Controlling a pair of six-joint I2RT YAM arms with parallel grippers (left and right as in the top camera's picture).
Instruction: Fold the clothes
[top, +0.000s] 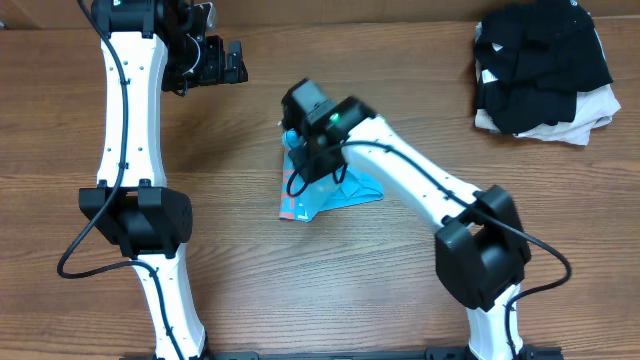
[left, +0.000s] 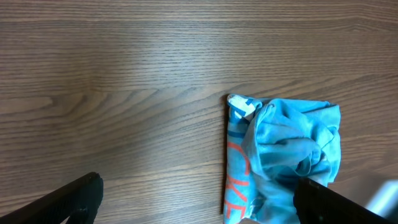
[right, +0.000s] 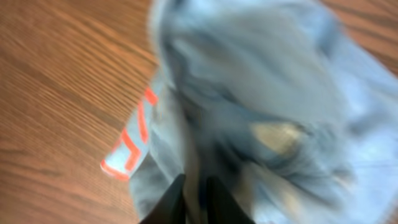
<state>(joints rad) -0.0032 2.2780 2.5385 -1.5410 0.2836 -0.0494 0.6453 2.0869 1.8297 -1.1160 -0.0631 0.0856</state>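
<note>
The right pincer (right: 200, 200) is pinching the bunched T-shirt (left: 292, 143), whose thin cloth could be slipping free when pulled, while the left pincer (top: 237, 62) is hanging open.

We stretch our left arm (top: 130, 110) straight away from its base at the front left. At the far end the left gripper (top: 236, 62) turns inward toward the middle, its fingers (left: 68, 202) spread wide with nothing between them. Our right arm (top: 420, 175) reaches from the front right toward the centre with the wrist bent downward, and the right gripper (right: 196, 183) has its two dark fingers drawn close together, pinching a fold of the T-shirt (right: 261, 93).
</note>
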